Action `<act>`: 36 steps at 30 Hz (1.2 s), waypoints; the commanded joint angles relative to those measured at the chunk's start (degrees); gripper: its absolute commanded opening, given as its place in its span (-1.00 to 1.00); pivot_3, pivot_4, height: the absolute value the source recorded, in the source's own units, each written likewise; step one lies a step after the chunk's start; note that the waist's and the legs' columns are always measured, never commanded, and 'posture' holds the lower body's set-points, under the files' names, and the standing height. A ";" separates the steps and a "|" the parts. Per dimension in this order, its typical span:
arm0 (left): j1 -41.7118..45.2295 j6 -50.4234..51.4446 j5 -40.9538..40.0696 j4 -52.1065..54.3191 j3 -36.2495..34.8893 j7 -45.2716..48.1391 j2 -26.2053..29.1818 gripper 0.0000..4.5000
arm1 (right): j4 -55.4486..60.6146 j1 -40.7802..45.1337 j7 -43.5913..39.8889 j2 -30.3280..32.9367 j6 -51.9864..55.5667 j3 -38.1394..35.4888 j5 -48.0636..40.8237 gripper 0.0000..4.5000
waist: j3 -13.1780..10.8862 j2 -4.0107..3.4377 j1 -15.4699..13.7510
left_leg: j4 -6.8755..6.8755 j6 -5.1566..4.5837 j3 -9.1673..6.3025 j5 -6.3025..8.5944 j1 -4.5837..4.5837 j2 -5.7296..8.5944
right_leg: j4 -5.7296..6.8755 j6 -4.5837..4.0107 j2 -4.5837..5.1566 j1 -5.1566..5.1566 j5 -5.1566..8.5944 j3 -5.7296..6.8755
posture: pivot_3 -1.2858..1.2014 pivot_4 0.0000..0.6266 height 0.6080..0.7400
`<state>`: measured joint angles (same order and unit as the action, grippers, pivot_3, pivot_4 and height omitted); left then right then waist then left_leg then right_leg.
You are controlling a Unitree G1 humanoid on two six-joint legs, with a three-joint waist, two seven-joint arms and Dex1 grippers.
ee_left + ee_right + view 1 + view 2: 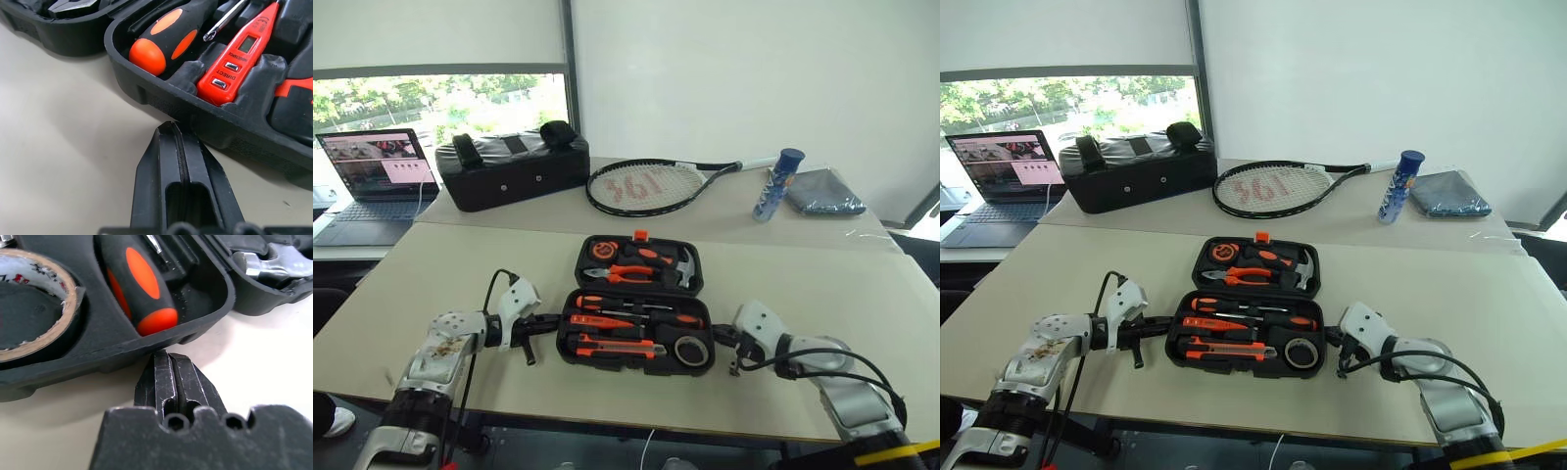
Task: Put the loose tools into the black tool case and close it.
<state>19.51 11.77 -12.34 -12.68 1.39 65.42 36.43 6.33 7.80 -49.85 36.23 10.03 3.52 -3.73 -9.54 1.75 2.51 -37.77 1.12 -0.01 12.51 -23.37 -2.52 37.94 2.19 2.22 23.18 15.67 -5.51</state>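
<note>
head views overhead, wrist views close (tool case (636,294))

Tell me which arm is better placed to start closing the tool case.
Neither clearly; probably both together. The left gripper sits shut at the left edge of the open black tool case, the right gripper shut at its right edge. Each fingertip pair is pressed close to the near half's wall, tools already seated inside.

Tool case (161,98) — matt textured black plastic; screwdriver handle (166,34) — smooth, rubbery.
</note>
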 commanded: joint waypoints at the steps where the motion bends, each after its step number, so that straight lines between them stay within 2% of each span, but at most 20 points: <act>1: -4.05 2.01 -2.40 6.53 0.77 1.69 0.69 -0.99 | 8.56 -3.81 -2.06 0.14 2.24 2.25 -2.86 -1.00 | 0.00 0.00 0.03 | 0.00 0.00 0.00 0.00 -0.01 -0.01 | 0.00 0.00 0.00 0.00 0.00 0.00 | 0.03 -0.52 1.00; 10: -15.79 4.56 -3.57 15.65 -3.03 -2.83 3.07 -0.99 | 17.39 -14.89 0.22 1.69 4.69 -0.16 -2.69 -1.00 | 0.05 -0.01 0.08 | 0.03 0.01 0.03 0.01 0.17 -0.06 | -0.01 0.12 0.00 -0.12 0.12 -0.01 | 0.03 -0.52 1.00; 14: -15.42 6.70 -5.44 14.14 -6.16 -6.10 2.52 -0.99 | 15.54 -16.34 0.88 2.45 1.39 -4.58 -3.33 -1.00 | 0.09 -0.01 -0.07 | 0.02 0.01 0.03 0.01 0.23 -0.04 | -0.01 0.28 0.01 -0.18 0.21 0.00 | 0.03 -0.52 1.00; 16: -13.05 10.14 -8.38 12.75 -8.10 -6.37 2.71 -0.99 | 14.51 -15.55 -0.71 3.62 3.35 -7.74 -6.70 -1.00 | 0.08 0.00 -0.06 | 0.00 0.01 0.04 0.00 0.23 -0.04 | 0.01 0.31 0.01 -0.18 0.23 -0.01 | 0.03 -0.52 1.00; 19: -8.47 16.82 -10.51 11.03 -7.91 -3.58 6.86 -0.67 | 14.44 -12.35 -3.80 6.50 7.30 -11.26 -12.44 -0.62 | 0.02 0.06 -0.03 | -0.05 0.01 0.03 -0.05 0.22 -0.04 | 0.04 0.33 0.00 -0.16 0.24 -0.01 | 0.03 -0.52 1.00; 20: -7.35 18.41 -10.78 10.47 -7.75 -3.25 7.82 -0.58 | 14.90 -11.68 -4.39 7.18 9.28 -11.83 -14.27 -0.55 | 0.01 0.07 0.11 | -0.06 -0.02 0.03 -0.08 0.22 -0.03 | 0.05 0.33 -0.01 -0.15 0.23 -0.01 | 0.03 -0.52 1.00; 21: -5.81 20.99 -11.66 9.82 -7.60 -2.54 8.85 -0.38 | 15.82 -10.66 -4.35 7.65 12.81 -12.60 -16.68 -0.36 | 0.01 0.07 0.18 | -0.06 -0.02 0.02 -0.09 0.23 -0.05 | 0.07 0.31 -0.06 -0.11 0.21 -0.02 | 0.03 -0.52 1.00; 24: 2.25 33.92 -15.26 6.81 -8.13 -4.13 10.29 0.15 | 19.21 -5.53 -1.56 8.41 28.14 -15.17 -26.58 0.13 | -0.02 0.08 0.10 | -0.04 -0.02 -0.03 -0.09 0.22 -0.10 | 0.07 0.30 -0.15 -0.11 0.21 -0.03 | 0.03 -0.52 1.00; 26: 7.59 41.07 -15.25 6.03 -5.66 -4.30 11.79 0.51 | 20.36 0.29 4.31 9.68 42.38 -14.97 -28.56 0.48 | -0.02 0.08 0.08 | -0.04 -0.02 -0.07 -0.09 0.09 -0.08 | 0.06 0.30 -0.16 -0.01 0.21 -0.02 | 0.03 -0.52 1.00; 27: 9.96 43.28 -14.97 5.41 -4.78 -5.09 11.70 0.57 | 20.26 3.19 6.21 11.11 48.59 -13.70 -28.34 0.54 | -0.03 0.10 0.13 | -0.04 -0.02 -0.07 -0.08 0.12 -0.08 | 0.06 0.30 -0.16 -0.07 0.21 -0.02 | 0.03 -0.52 1.00; 28: 13.22 46.58 -14.99 4.24 -3.84 -6.28 11.11 0.70 | 19.16 6.90 7.58 11.25 54.06 -13.29 -29.86 0.69 | -0.16 0.14 0.15 | -0.04 -0.02 -0.07 -0.08 0.10 -0.08 | 0.07 0.29 -0.16 -0.06 0.21 -0.02 | 0.03 -0.52 1.00; 29: 17.18 50.73 -14.87 2.04 -2.99 -8.32 9.73 0.88 | 16.73 12.22 9.79 9.56 61.54 -13.62 -31.04 0.75 | -0.22 0.16 0.06 | -0.06 -0.02 -0.07 -0.09 0.01 -0.03 | 0.08 0.21 -0.13 0.04 0.12 -0.04 | 0.03 -0.52 1.00; 31: 23.33 56.53 -14.13 -1.54 -0.81 -11.27 7.38 0.88 | 11.57 21.38 13.59 5.78 72.38 -14.06 -31.61 0.75 | -0.23 0.24 -0.05 | -0.08 -0.02 -0.13 -0.16 -0.11 0.01 | 0.07 0.05 -0.11 0.14 -0.04 -0.01 | 0.03 -0.52 1.00; 33: 26.53 59.13 -13.67 -3.59 0.81 -12.45 6.02 0.88 | 7.92 27.06 16.68 3.21 78.72 -13.82 -30.02 0.75 | -0.22 0.24 -0.04 | -0.07 -0.03 -0.17 -0.16 -0.07 0.04 | 0.04 0.05 -0.12 0.07 -0.03 0.02 | 0.03 -0.52 1.00; 36: 29.14 59.89 -12.86 -5.99 3.00 -13.45 4.31 0.88 | 3.34 32.07 20.06 0.78 81.97 -12.83 -28.25 0.75 | -0.22 0.23 0.06 | 0.02 -0.12 -0.18 -0.09 -0.18 0.04 | 0.02 -0.03 -0.11 0.17 -0.07 0.01 | 0.03 -0.52 1.00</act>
<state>47.28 71.10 -26.37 -17.39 3.48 52.78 41.14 11.49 37.77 -31.87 37.19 89.68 -9.27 -33.15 -9.76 1.98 2.57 -37.76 1.00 -0.18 12.42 -23.69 -2.48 37.98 2.15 2.11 23.50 15.60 -5.51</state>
